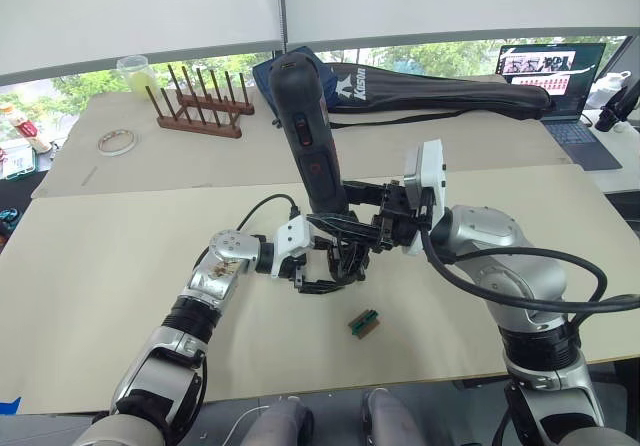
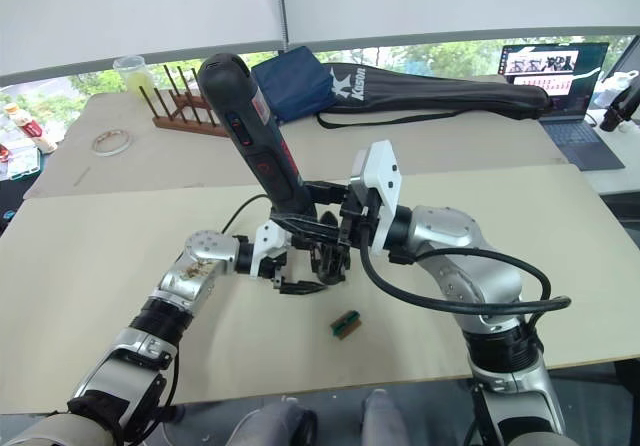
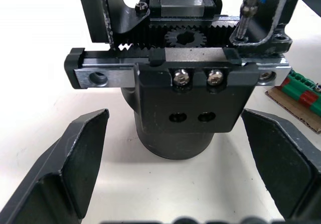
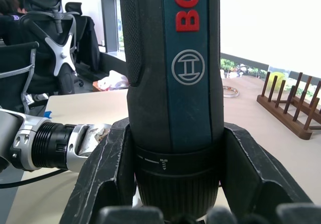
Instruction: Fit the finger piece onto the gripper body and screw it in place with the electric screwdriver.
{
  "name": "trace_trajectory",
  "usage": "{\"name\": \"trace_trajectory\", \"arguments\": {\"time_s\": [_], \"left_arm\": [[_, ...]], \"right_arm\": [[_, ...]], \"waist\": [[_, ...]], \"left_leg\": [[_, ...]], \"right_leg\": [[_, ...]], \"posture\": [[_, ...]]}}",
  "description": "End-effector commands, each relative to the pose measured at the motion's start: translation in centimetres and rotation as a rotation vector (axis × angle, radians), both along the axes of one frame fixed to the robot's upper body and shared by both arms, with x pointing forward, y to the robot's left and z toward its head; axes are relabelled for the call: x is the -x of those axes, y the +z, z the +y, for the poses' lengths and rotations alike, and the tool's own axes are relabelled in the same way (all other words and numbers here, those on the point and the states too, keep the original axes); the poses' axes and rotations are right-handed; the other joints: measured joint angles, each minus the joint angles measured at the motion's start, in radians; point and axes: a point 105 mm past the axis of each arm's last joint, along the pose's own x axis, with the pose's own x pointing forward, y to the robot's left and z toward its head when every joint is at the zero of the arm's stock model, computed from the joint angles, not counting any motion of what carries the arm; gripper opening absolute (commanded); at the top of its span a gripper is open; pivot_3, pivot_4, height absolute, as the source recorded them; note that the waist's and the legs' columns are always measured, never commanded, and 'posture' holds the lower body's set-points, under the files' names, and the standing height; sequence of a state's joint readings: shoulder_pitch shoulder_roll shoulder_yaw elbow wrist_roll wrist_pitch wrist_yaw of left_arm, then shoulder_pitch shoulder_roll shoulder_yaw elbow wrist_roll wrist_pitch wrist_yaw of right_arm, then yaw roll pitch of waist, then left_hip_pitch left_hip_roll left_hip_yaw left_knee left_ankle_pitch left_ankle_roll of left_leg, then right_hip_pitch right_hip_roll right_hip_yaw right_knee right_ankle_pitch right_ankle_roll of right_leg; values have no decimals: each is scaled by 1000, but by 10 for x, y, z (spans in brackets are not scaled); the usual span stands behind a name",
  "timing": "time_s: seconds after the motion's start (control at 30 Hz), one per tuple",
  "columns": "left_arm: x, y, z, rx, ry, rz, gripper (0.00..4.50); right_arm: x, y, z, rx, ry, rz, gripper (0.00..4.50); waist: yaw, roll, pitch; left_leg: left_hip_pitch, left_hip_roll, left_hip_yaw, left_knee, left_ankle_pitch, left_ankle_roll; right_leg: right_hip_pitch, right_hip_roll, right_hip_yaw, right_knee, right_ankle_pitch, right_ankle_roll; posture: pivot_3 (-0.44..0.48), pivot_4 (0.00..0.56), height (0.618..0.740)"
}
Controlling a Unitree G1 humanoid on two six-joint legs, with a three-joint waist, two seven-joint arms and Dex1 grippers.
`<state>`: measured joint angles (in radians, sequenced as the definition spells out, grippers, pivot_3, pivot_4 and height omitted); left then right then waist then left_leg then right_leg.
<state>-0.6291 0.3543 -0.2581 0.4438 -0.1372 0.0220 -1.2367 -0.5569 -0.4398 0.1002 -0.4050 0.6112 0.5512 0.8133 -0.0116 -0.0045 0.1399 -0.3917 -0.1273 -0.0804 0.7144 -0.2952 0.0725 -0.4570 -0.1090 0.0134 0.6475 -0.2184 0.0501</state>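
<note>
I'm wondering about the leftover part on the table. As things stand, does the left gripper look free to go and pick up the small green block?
Probably yes. The left gripper is open with the gripper body standing between its fingers, ungripped. The green block lies close by on a small piece of cardboard. The screwdriver bit rests on the body.

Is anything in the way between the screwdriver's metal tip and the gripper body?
Nothing visible blocks it. The electric screwdriver, clamped in the right gripper, has its bit already down on the top of the gripper body, which stands between the left gripper's open fingers.

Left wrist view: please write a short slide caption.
Screwdriver bit touching the top of the gripper body, which stands between the open left hand.
</note>
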Motion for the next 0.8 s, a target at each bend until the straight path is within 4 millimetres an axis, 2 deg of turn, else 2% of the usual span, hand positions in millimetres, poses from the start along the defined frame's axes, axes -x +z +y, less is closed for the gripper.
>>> {"name": "trace_trajectory", "arguments": {"time_s": [0.03, 0.8], "left_arm": [[0, 13, -2, 16, -17, -55, 4500], [1, 13, -2, 18, -15, -52, 4500]], "right_arm": [[3, 6, -1, -27, 2, -23, 1959], [3, 11, 0, -33, 5, -27, 1959]], "waist": [[0, 0, 0], [0, 0, 0]], "left_leg": [[0, 0, 0, 0, 0, 0], [0, 0, 0, 0, 0, 0]], "right_leg": [[0, 0, 0, 0, 0, 0], [0, 0, 0, 0, 0, 0]], "posture": [[0, 150, 740], [0, 150, 740]]}}
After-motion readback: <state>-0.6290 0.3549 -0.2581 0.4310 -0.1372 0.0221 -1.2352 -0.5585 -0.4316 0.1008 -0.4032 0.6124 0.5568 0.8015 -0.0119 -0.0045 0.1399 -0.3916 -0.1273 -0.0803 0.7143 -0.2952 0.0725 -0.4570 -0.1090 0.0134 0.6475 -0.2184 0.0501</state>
